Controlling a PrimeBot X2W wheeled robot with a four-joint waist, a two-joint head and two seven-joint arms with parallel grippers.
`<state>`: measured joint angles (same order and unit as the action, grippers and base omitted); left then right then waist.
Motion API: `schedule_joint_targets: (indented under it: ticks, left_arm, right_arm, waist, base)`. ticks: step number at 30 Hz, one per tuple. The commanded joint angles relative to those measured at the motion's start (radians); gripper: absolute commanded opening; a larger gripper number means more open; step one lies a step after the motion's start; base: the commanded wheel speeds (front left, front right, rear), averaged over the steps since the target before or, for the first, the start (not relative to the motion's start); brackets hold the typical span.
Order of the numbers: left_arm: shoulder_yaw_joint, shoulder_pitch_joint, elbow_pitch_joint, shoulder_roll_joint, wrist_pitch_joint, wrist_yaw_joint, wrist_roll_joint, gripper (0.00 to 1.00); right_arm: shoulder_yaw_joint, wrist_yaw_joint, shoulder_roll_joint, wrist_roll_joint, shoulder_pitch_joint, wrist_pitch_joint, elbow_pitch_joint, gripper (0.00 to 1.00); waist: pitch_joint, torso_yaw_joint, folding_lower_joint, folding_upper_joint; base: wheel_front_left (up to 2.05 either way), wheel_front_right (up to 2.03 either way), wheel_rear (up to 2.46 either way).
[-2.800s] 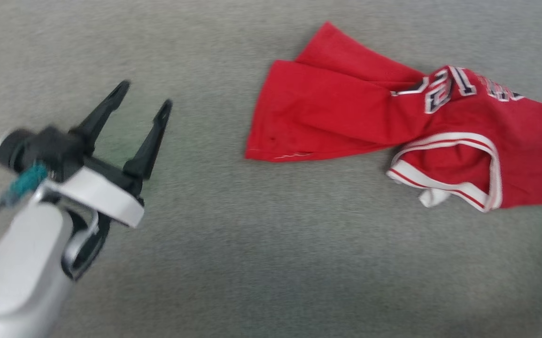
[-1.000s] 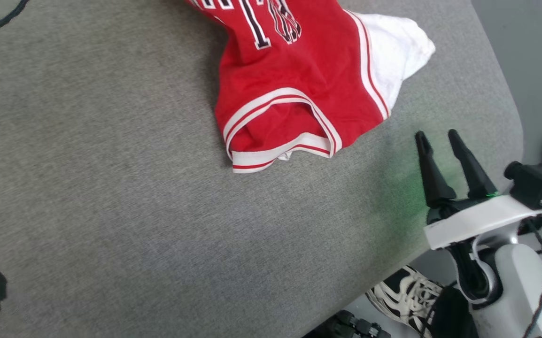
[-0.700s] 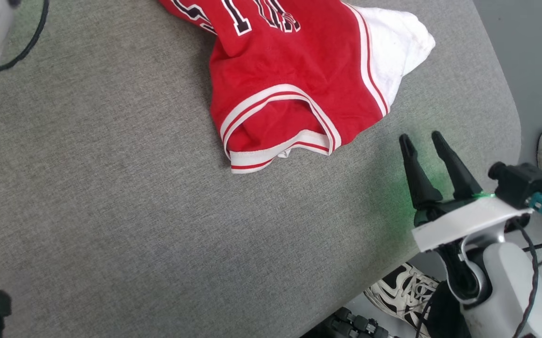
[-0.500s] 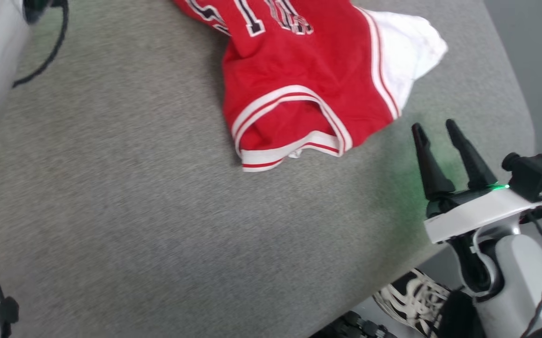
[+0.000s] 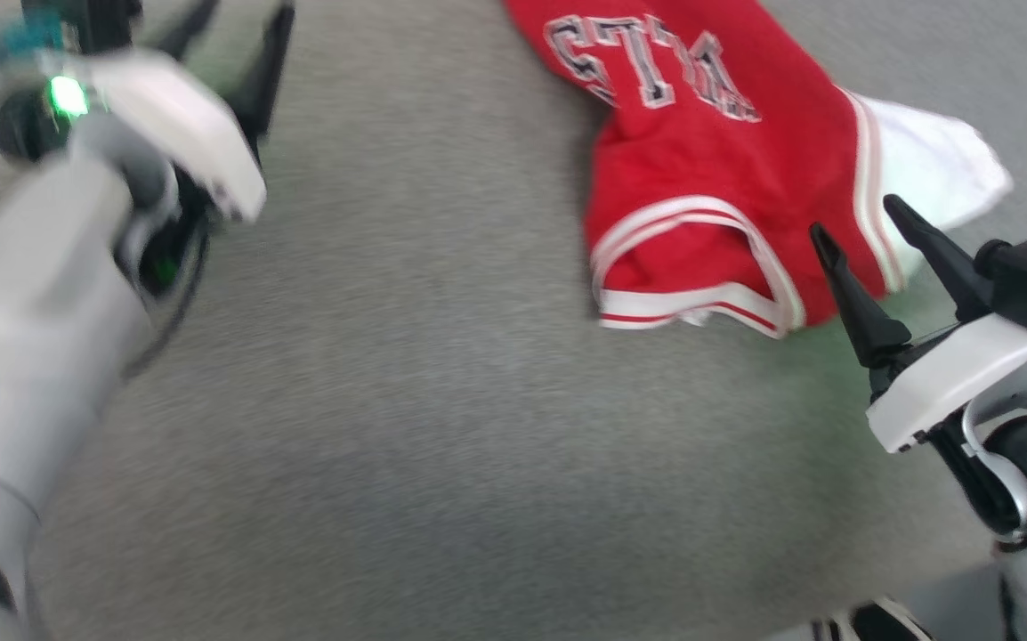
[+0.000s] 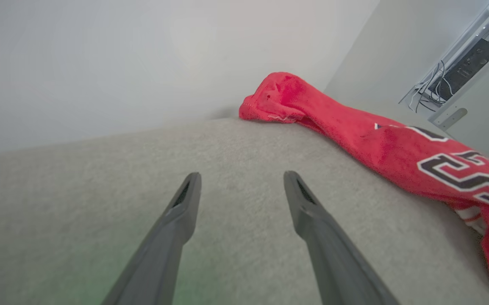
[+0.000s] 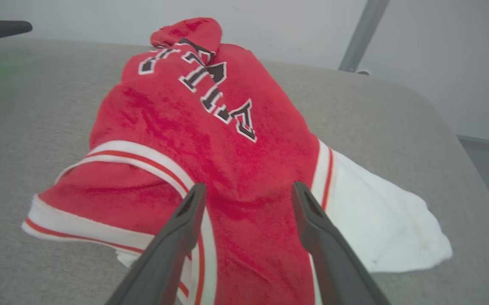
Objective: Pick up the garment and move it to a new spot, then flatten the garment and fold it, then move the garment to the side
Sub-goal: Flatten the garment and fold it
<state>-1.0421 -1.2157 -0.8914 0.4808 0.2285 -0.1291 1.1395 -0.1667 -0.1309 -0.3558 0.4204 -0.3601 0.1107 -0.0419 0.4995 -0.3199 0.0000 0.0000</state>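
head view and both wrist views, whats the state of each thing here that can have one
garment: crumpled in a heap on the grey surface, not flattened or folded, held by neither hand
left hand: open, empty, over bare surface, apart from the garment
right hand: open, empty, fingers pointing at the garment; whether they touch it is unclear

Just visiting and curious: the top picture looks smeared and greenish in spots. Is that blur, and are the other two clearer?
Head view: yes, motion blur all over, worst on the left gripper, whose green lamp flares. Left wrist view: sharper, with a faint green cast on the grey surface near the bottom. Right wrist view: clearest, shirt lettering legible, green tint at upper left.
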Motion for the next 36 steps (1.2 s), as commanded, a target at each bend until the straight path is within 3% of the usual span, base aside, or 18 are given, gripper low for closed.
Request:
schedule_joint_targets:
  ticks: [1, 5, 11, 13, 19, 25, 30, 36]
  left_arm:
    - [0.008, 0.033, 0.008, -0.001, 0.013, -0.002, 0.013, 1.0]
    - [0.121, 0.137, 0.069, 0.005, 0.037, 0.026, -0.017, 1.0]
    - [0.39, 0.399, 0.31, -0.004, 0.038, 0.122, -0.268, 1.0]
    - [0.5, 0.539, 0.423, -0.042, 0.038, 0.163, -0.385, 1.0]
    - [0.639, 0.749, 0.593, -0.115, 0.038, 0.198, -0.581, 1.0]
    - [0.733, 0.907, 0.696, -0.209, 0.038, 0.185, -0.693, 1.0]
    - [0.803, 0.976, 0.735, -0.287, 0.038, 0.143, -0.736, 1.0]
    - [0.863, 0.991, 0.732, -0.334, 0.038, 0.092, -0.775, 1.0]
  right_arm:
    - [-0.006, 0.0, -0.014, -0.01, -0.009, 0.021, 0.014, 1.0]
    - [-0.066, 0.0, -0.096, -0.016, -0.017, 0.171, 0.095, 1.0]
    - [-0.179, 0.0, -0.259, 0.044, -0.057, 0.428, 0.205, 1.0]
    - [-0.209, 0.0, -0.322, 0.092, -0.077, 0.566, 0.237, 1.0]
    - [-0.291, 0.0, -0.414, 0.176, -0.143, 0.84, 0.26, 1.0]
    - [-0.346, 0.0, -0.468, 0.213, -0.193, 0.998, 0.232, 1.0]
    - [-0.351, 0.0, -0.487, 0.187, -0.185, 1.012, 0.174, 1.0]
    - [-0.381, 0.0, -0.482, 0.161, -0.172, 0.989, 0.117, 1.0]
  waist:
    - [-0.07, 0.088, 0.0, 0.0]
    - [-0.107, 0.175, 0.0, 0.0]
    - [-0.147, 0.286, 0.0, 0.0]
    - [-0.167, 0.332, 0.0, 0.0]
    - [-0.18, 0.394, 0.0, 0.0]
    - [-0.173, 0.438, 0.0, 0.0]
    - [-0.145, 0.465, 0.0, 0.0]
    - [-0.12, 0.47, 0.0, 0.0]
  base:
    - [0.0, 0.0, 0.0]
    - [0.0, 0.0, 0.0]
    - [0.0, 0.0, 0.0]
    - [0.0, 0.0, 0.0]
    - [0.0, 0.0, 0.0]
    - [0.0, 0.0, 0.0]
    - [0.0, 0.0, 0.0]
    - [0.0, 0.0, 0.0]
